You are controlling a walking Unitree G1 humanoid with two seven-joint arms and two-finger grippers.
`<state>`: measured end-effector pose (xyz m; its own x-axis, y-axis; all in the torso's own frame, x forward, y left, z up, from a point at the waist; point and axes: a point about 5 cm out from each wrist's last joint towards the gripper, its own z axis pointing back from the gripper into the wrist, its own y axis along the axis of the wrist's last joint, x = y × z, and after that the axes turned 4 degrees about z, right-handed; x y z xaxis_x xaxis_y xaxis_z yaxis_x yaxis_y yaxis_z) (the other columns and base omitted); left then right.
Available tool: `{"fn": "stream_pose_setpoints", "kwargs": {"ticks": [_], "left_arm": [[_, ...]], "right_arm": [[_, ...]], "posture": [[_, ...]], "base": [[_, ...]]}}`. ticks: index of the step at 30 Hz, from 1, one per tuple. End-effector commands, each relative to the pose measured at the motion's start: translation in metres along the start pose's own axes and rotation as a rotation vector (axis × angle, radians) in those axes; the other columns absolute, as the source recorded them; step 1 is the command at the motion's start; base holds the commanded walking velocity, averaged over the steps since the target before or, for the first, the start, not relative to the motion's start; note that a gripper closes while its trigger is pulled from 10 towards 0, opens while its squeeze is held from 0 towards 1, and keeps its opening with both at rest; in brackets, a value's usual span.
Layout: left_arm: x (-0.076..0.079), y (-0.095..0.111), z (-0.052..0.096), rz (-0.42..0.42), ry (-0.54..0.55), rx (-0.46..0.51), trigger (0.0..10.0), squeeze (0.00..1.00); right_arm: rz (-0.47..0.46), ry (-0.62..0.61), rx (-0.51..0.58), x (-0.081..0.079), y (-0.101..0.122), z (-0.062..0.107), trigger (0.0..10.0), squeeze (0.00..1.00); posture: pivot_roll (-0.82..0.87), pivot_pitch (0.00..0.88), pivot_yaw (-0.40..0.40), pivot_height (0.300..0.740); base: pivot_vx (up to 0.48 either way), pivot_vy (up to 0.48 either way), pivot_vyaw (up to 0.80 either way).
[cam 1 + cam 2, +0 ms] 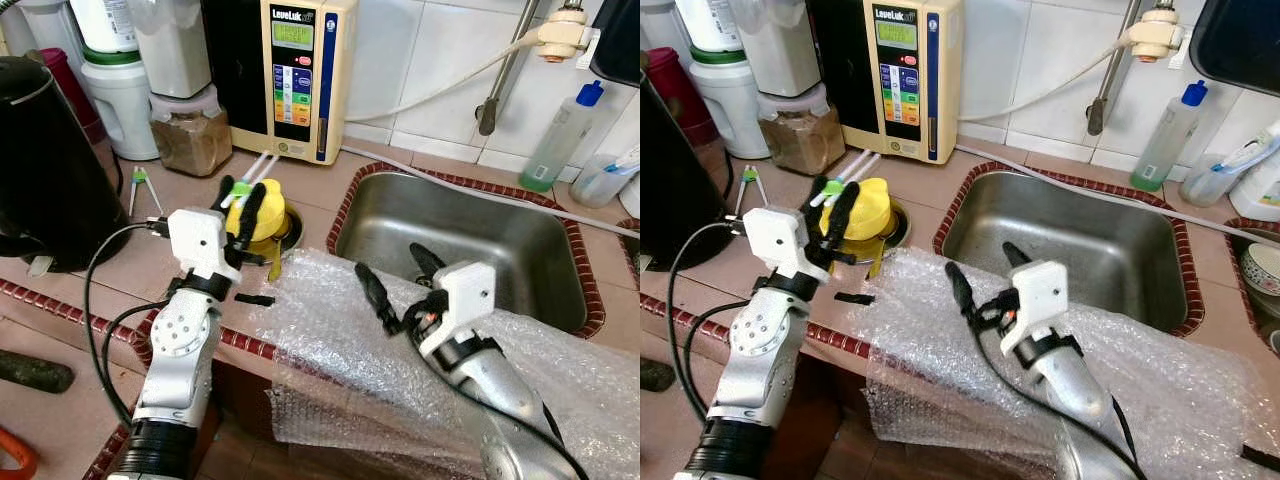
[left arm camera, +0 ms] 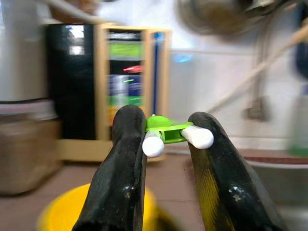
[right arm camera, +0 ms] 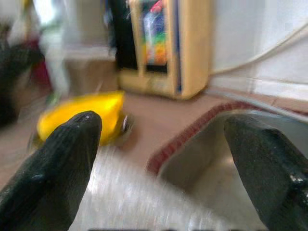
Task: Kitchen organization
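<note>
Bubble wrap [image 1: 330, 340] lies closest to you, draped over the front edge of the table [image 1: 120, 260] and spilling toward the steel sink [image 1: 470, 240]. Your right hand [image 1: 398, 285] hovers just above that sheet at the sink's near rim, its two black fingers [image 3: 57, 159] spread wide apart and holding nothing.

Your left hand [image 1: 238, 198] is raised over the table to the left of the wrap. Its fingers [image 2: 120, 168] are clamped on a green clip with two white sticks [image 2: 171, 134]; the white ends poke out between the fingertips and point toward the wall. Directly below and just beyond that hand sits a yellow lid-like piece [image 1: 265, 222] on a dark round base. A small black strip [image 1: 254, 299] lies on the table just beside the wrist, near the wrap's edge.

Past the left hand, against the tiled wall, stands a cream water ioniser [image 1: 300, 75] with a lit green display. To its left you have a jar of brown powder [image 1: 190, 135], and a black kettle [image 1: 45, 165] further out. A pair of green-joined chopsticks [image 1: 138, 185] lies between the jar and the kettle. Far beyond the right hand, a blue-capped bottle [image 1: 562, 140] stands behind the sink.
</note>
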<state>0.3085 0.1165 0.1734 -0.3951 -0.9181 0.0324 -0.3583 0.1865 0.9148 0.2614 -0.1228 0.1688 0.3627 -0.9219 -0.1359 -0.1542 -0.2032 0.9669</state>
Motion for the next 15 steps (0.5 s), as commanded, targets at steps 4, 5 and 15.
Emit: {"fn": "stream_pose_setpoints", "kwargs": {"ticks": [4, 5, 15], "left_arm": [[0.024, 0.000, -0.005, 0.076, -0.157, -0.026, 0.0, 0.00], [0.024, 0.000, -0.005, 0.076, -0.157, -0.026, 0.0, 0.00], [0.059, -0.006, -0.002, 0.175, -0.330, -0.056, 0.0, 0.00]], "right_arm": [[-0.177, -0.124, 0.036, 0.023, 0.008, -0.006, 10.0, 0.00], [-0.177, -0.124, 0.036, 0.023, 0.008, -0.006, 10.0, 0.00], [-0.620, -0.166, 0.083, 0.025, 0.011, -0.027, 10.0, 0.00]], "posture": [[0.02, 0.016, -0.023, 0.740], [0.02, 0.016, -0.023, 0.740], [0.02, 0.014, -0.025, 0.740]], "base": [[0.000, 0.000, 0.00], [0.000, 0.000, 0.00], [0.000, 0.000, 0.00]]}}
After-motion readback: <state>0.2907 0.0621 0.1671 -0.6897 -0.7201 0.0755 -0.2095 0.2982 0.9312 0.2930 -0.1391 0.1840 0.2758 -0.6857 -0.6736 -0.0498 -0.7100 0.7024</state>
